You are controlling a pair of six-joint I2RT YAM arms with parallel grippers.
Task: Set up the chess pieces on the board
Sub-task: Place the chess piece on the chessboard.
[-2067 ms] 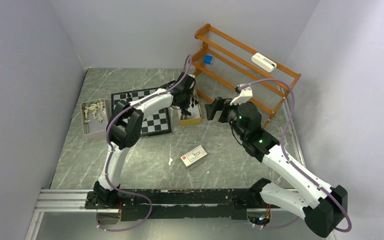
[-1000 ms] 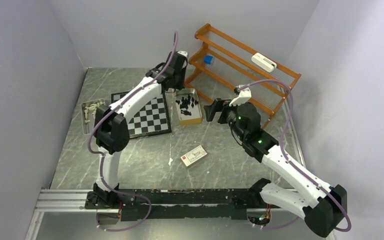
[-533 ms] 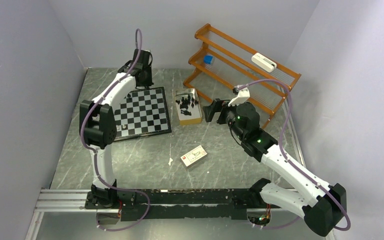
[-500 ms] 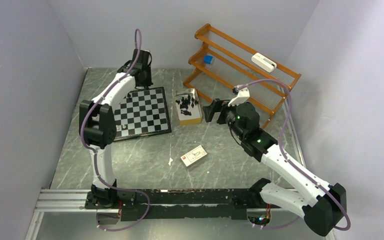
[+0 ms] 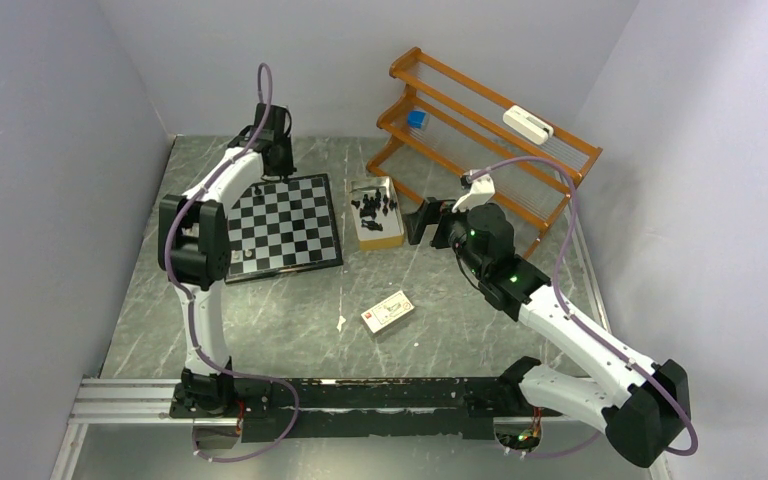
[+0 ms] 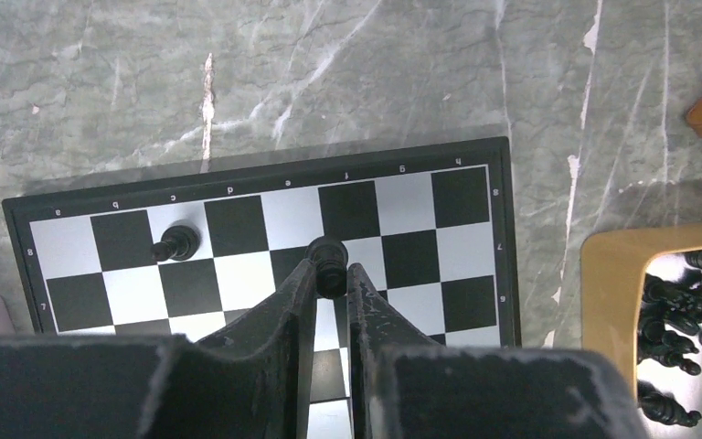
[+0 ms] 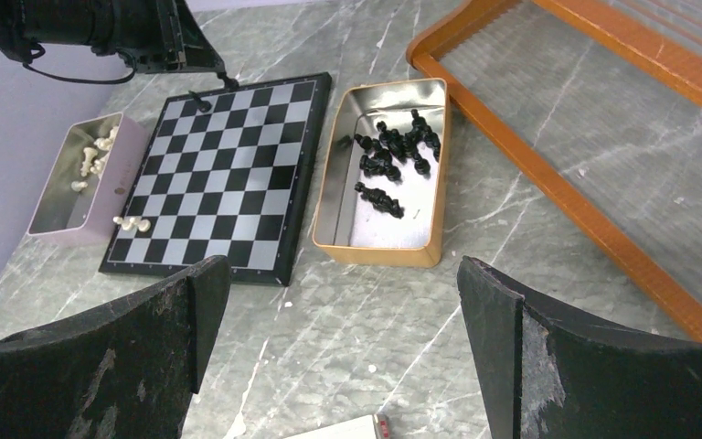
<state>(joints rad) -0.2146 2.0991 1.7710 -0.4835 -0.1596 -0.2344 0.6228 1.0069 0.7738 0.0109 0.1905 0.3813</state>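
The board lies left of centre on the table. My left gripper hovers over the board's far rows, shut on a black chess piece. Another black piece stands on a white square row near the far edge. More black pieces lie in a tan tin right of the board. Two pale pieces rest on the board's near left corner. My right gripper hangs open over bare table beside the tin, holding nothing.
A pink tin with pale pieces sits left of the board. An orange wooden rack stands at the back right, close behind my right gripper. A small white card box lies on the table in front of the tan tin.
The left arm swung from the tan tin across to the middle of the board's far edge, carrying the black piece. The right arm barely moved.
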